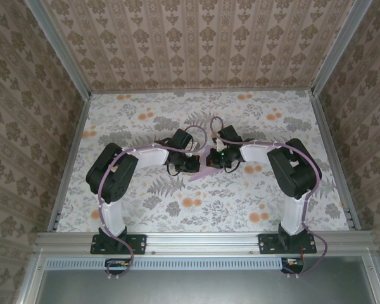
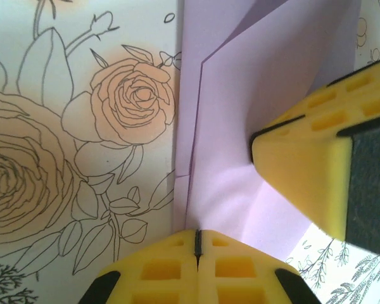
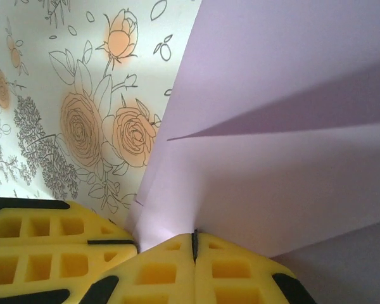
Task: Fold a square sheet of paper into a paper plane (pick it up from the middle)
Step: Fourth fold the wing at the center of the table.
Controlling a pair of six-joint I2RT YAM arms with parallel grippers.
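Paper (image 2: 240, 95) (lilac, creased) is pinched over the table (image 1: 240, 196) between the pressed-together fingers of the left gripper (image 2: 196, 244) and of the right gripper (image 3: 194, 244).

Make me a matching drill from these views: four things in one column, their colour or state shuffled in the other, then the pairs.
Things:
1. paper
2. left hand
3. tablecloth
4. walls

Colour or state:
a. beige with a brown pattern
b. yellow-tipped, shut and pinching the sheet
c. lilac, creased
d. white with orange roses

Pairs: 1-c, 2-b, 3-d, 4-a
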